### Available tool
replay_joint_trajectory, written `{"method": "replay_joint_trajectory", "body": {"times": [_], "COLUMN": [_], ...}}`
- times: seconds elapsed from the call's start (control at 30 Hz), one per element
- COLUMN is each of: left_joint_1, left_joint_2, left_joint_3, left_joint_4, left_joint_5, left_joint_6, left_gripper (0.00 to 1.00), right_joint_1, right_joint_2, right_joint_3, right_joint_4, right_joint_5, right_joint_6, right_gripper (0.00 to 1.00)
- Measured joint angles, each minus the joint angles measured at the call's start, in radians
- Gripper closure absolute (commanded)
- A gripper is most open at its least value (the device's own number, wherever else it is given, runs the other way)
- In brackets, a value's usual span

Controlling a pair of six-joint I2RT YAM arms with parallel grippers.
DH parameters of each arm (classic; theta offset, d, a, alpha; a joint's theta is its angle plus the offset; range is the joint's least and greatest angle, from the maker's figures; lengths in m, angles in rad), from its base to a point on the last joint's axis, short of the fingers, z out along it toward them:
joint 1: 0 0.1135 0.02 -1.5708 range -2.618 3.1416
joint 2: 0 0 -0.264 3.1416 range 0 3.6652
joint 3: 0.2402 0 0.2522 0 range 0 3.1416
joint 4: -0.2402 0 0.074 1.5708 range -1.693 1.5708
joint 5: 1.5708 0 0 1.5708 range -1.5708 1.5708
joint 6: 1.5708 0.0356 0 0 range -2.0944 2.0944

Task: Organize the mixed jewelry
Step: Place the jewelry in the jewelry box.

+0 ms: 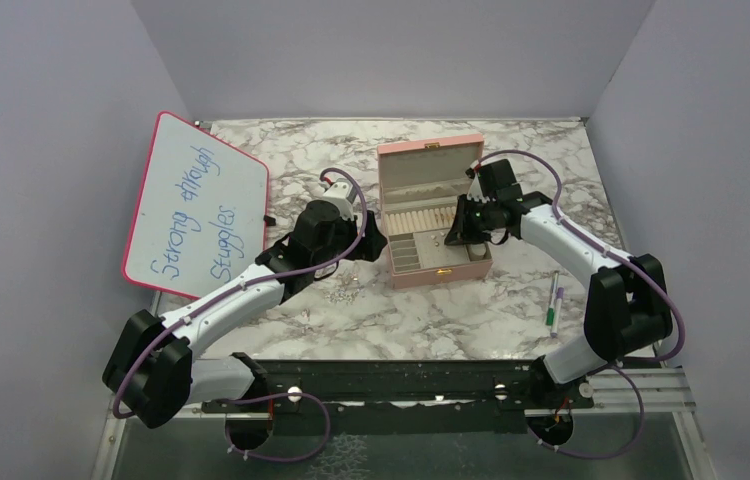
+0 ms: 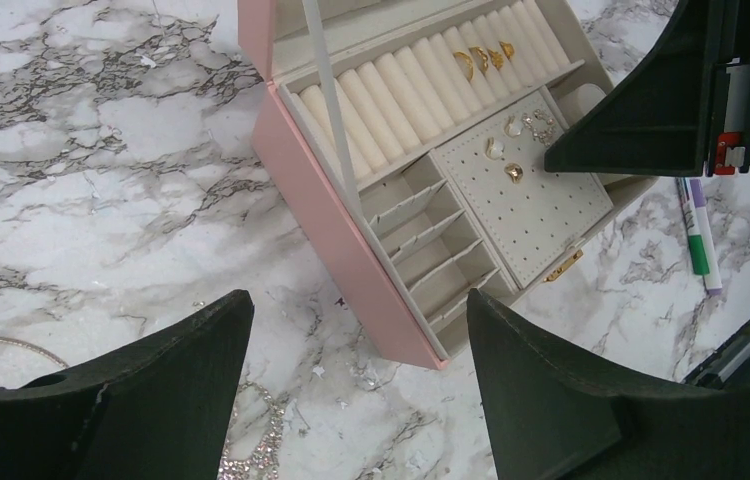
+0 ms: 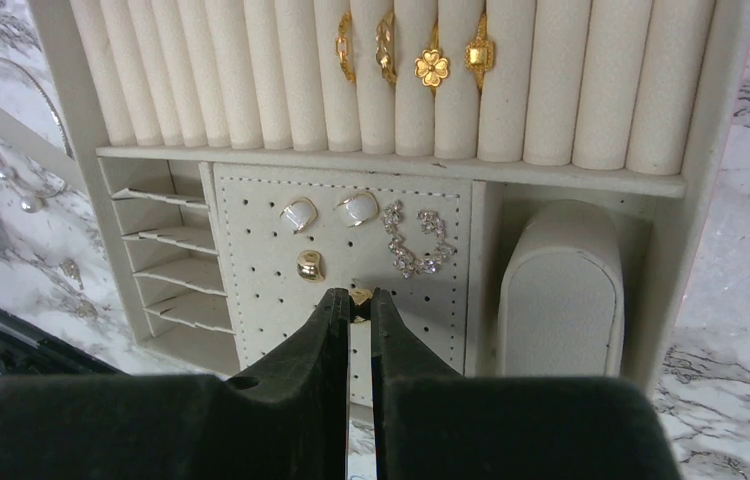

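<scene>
Four gold rings (image 3: 432,67) sit in the ring rolls at the far side of the pink jewelry box (image 2: 341,250). Pearly studs (image 3: 329,211) & a crystal pair (image 3: 414,240) are on the perforated pad (image 3: 261,285). R gripper (image 3: 355,308) is nearly closed, tips pinching a small gold earring (image 3: 360,294) over the pad's near half. To seat it well, I'd say: post straight down into a free hole, clear of the nugget stud (image 3: 311,265) just left, and open only once it stands. L gripper (image 2: 356,305) is spread wide, empty, left of the box over the marble table (image 2: 81,130). Crystal strand (image 2: 256,440) & thin silver hoop (image 2: 1,343) lie loose there, unsorted.
</scene>
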Motion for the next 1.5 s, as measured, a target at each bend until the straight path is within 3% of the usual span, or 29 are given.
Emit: {"method": "replay_joint_trajectory", "body": {"times": [1.5], "left_joint_1": [0.008], "left_joint_2": [0.006], "left_joint_3": [-0.002], "left_joint_4": [0.013], "left_joint_5": [0.020], "left_joint_6": [-0.012], "left_gripper": [0.20], "right_joint_1": [0.020], "right_joint_2": [0.030], "right_joint_3": [0.047], "right_joint_4": [-0.058], "right_joint_5": [0.000], "right_joint_6": [-0.058], "right_gripper": [0.87]}}
